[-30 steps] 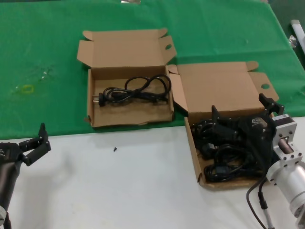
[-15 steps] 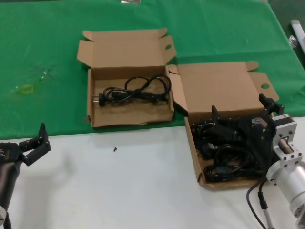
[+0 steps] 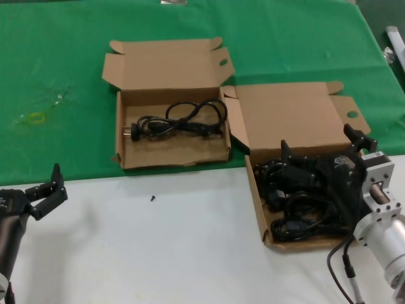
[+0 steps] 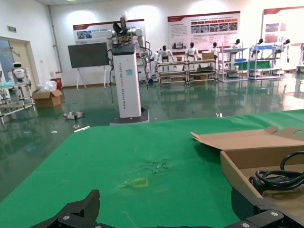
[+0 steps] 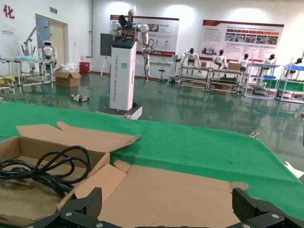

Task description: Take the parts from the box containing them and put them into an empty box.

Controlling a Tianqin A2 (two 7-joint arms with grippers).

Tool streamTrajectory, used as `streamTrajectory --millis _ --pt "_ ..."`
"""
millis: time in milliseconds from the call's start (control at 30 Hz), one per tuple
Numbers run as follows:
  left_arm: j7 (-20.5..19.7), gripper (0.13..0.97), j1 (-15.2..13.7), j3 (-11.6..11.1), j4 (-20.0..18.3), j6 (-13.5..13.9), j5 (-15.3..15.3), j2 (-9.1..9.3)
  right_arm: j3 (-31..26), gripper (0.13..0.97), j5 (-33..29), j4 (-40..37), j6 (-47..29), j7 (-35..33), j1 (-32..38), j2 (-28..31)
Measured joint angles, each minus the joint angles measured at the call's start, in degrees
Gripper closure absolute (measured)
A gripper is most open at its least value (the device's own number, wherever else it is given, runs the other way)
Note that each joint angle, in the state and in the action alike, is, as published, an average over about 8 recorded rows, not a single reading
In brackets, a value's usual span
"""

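Two open cardboard boxes are seen on the desk (image 3: pixel 190 253) in the head view. The box containing them (image 3: pixel 258 209), at the lower right of the frame, is filled with a tangle of black cables (image 3: pixel 297 218). The empty box (image 3: pixel 174 158), at upper centre-left on the green cloth (image 3: pixel 63 76), is in fact no longer bare: one coiled black cable (image 3: pixel 177 121) is already laid in it, its long axis running left to right across the frame.

The right pincer (image 3: pixel 326 155) is held directly over the full box, its two prongs spread wide and nothing gripped between them; the cable heap is found just below and slightly toward the bottom of the frame. The left pincer (image 3: pixel 47 190) is parked at the lower left over the white desk, likewise released, well apart from both boxes.

The right arm is judged plainly the nearer to the heap, so the coming grasp seems a matter of a short drop onto the tangle. From there the receiving box lies toward the upper left, its near side flap beside the full box's lid.
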Motion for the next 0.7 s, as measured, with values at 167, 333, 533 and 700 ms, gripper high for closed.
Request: streamTrajectory --millis 167,333,533,700 --pt "0.0 0.132 0.0 0.0 0.0 0.0 0.0 0.0 0.0 0.129 0.0 0.0 0.0 0.0 0.0 0.0" --pt "0.0 0.132 0.0 0.0 0.0 0.0 0.0 0.0 0.0 0.129 0.0 0.0 0.0 0.0 0.0 0.0" --pt "0.0 0.132 0.0 0.0 0.0 0.0 0.0 0.0 0.0 0.129 0.0 0.0 0.0 0.0 0.0 0.0" --pt "0.0 0.132 0.0 0.0 0.0 0.0 0.0 0.0 0.0 0.129 0.0 0.0 0.0 0.0 0.0 0.0"
